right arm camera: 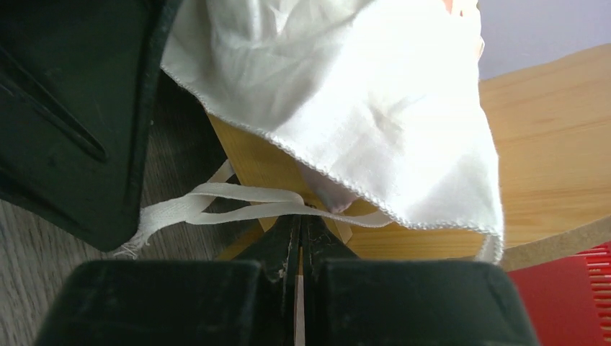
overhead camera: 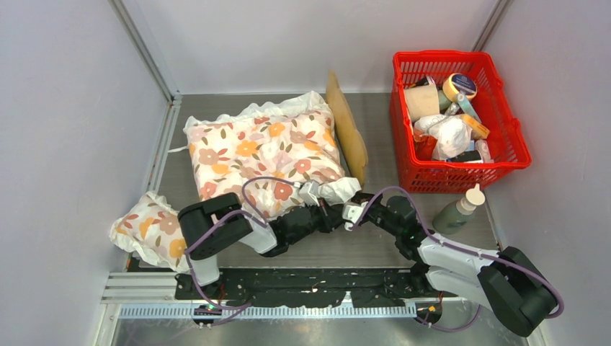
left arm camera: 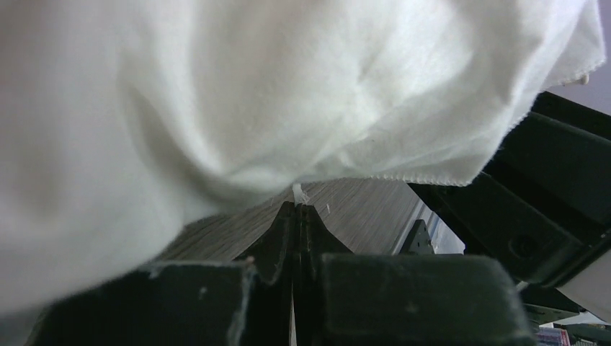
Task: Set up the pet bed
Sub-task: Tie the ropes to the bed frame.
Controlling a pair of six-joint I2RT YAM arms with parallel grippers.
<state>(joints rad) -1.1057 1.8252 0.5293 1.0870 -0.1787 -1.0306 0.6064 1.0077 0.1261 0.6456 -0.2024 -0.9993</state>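
Observation:
The pet bed's light-wood headboard [overhead camera: 347, 130] stands on edge at the right of the white floral cushion [overhead camera: 263, 151], which covers the rest of the bed. Both grippers meet at the cushion's near right corner. My left gripper [overhead camera: 333, 213] is shut, with a white tie end [left arm camera: 297, 192] pinched at its tips [left arm camera: 297, 209] under the cushion's white cloth [left arm camera: 288, 94]. My right gripper [overhead camera: 354, 213] is shut on a white tie strap [right arm camera: 216, 204] at its tips [right arm camera: 301, 218], in front of the bed's wood [right arm camera: 547, 166].
A small floral pillow [overhead camera: 148, 231] lies at the near left. A red basket [overhead camera: 504, 155] full of items stands at the back right, and its corner also shows in the right wrist view [right arm camera: 569, 303]. A green bottle [overhead camera: 457, 213] stands in front of it.

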